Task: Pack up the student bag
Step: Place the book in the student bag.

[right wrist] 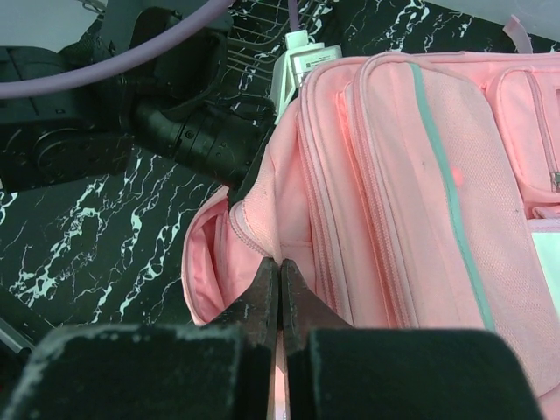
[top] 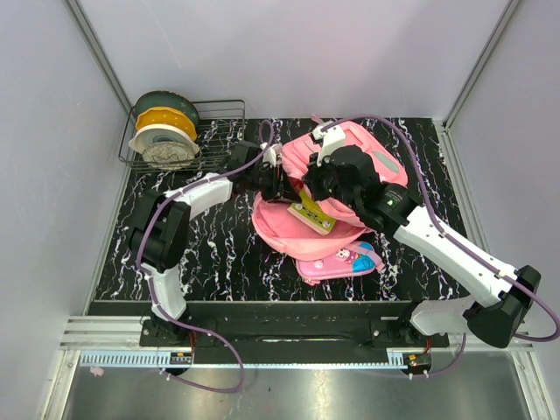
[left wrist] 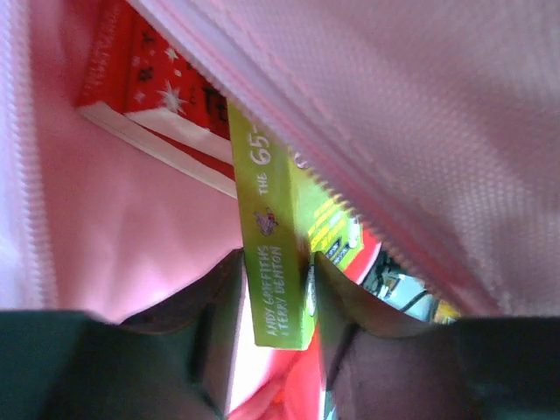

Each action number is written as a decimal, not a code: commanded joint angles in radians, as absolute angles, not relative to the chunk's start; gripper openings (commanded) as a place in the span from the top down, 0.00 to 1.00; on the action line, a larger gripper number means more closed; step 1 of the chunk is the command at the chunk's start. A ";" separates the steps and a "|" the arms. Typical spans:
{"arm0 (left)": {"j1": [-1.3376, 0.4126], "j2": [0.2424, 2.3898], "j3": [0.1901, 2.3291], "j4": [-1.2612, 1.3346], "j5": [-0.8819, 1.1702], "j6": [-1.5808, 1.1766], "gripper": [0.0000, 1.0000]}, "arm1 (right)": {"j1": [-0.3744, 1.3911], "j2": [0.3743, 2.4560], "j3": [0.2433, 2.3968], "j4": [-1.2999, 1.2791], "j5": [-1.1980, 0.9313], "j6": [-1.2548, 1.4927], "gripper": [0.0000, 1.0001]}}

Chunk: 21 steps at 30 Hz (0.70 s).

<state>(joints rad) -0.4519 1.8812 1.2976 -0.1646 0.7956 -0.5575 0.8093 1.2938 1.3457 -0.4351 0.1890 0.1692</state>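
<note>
Backpack fabric fills much of both wrist views. The student bag [right wrist: 402,201] lies with its mouth open directly ahead of the right gripper [right wrist: 279,267], whose jaws are pressed together at the rim. Whether a sliver of cloth sits between them is unclear. The left gripper [left wrist: 278,261] is inside the bag, jaws opening around a green book [left wrist: 271,201] that runs straight ahead between them. Beyond, up and left of those jaws, lies a red book [left wrist: 140,87].
</note>
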 commanded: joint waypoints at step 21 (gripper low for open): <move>-0.518 1.684 0.917 0.336 0.646 -0.871 0.01 | 0.821 1.279 1.393 -0.304 0.155 0.181 1.00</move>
